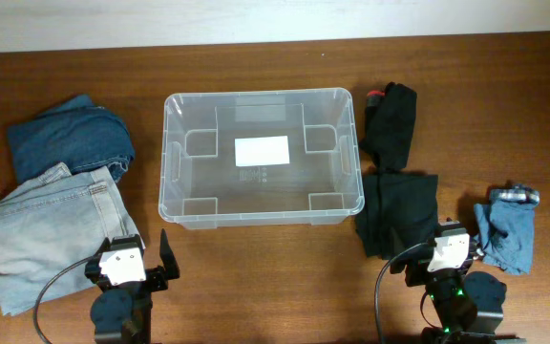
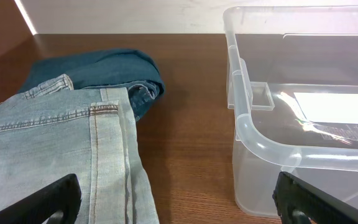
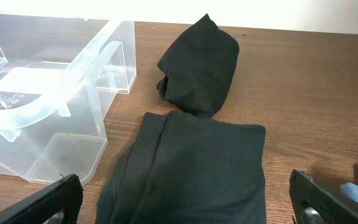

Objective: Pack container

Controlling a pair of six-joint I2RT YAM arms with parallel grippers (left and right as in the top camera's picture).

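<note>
- While the container holds nothing yet, folded light-wash jeans [image 1: 51,229] lie at far left, touching darker blue jeans [image 1: 70,134] behind them.
- Left gripper [image 1: 132,260], jaws spread wide and empty, sits just beside the light jeans' right edge; this arm is the nearer one to them.
- Clear container [image 1: 167,177] stands mid-table, ahead of and between both arms, its long axis running left to right, with a white label [image 1: 262,151] on its base.
- Folded black garment [image 1: 396,215] lies just ahead of the right gripper [image 1: 450,250], likewise spread and empty; another black garment [image 1: 391,119] lies beyond it.
- Small blue denim piece [image 1: 506,229] lies far right; any load probably has to clear the container's near rim.
</note>
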